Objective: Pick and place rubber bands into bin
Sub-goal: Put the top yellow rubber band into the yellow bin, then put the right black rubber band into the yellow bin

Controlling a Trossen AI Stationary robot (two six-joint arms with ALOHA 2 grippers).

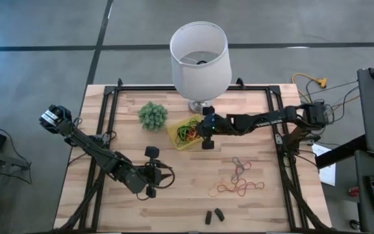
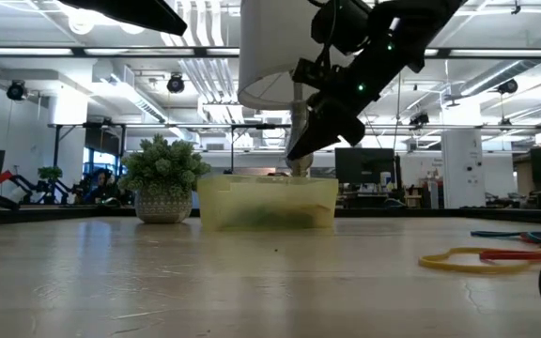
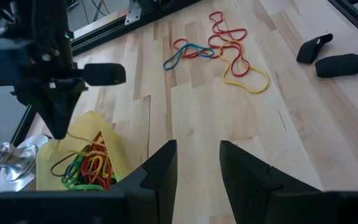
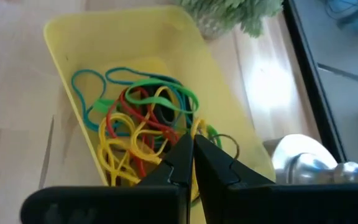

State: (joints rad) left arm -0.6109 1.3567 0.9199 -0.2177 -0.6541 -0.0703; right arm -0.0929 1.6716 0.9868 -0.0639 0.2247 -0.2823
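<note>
1. Hovering over the bin [image 1: 182,138] just below centre of the high view, the right gripper [image 1: 207,132] points down at the tray's right edge, directly in front of the lamp [image 1: 200,57]. In the right wrist view its fingers [image 4: 180,163] are nearly together — only a thin slit between the tips — and whether a band is pinched there cannot be told.
2. Inside the bin lies a tangled heap of rubber bands [image 4: 143,132] in yellow, red, green and blue. More loose bands [image 1: 240,177] lie on the table [image 1: 271,208] in the lower right of the high view, well apart from the bin, with two small dark pieces [image 1: 214,215] below them.
3. The left gripper [image 1: 150,184] waits raised above the table in the lower left of the high view, fingers [image 3: 161,171] held narrowly apart with nothing between them.
4. Judged hazards:
   - A band clinging to the closed tips may lift out of the heap when the arm rises, dragging neighbours over the low wall.
   - The fingers stand close to the bin's rim; a sideways move could shove or tip the light tray.
   - The lamp base [image 4: 303,163] sits just beside the bin — a wide swing could knock it.
   - The plant [image 1: 152,115] stands near the bin's left.
</note>
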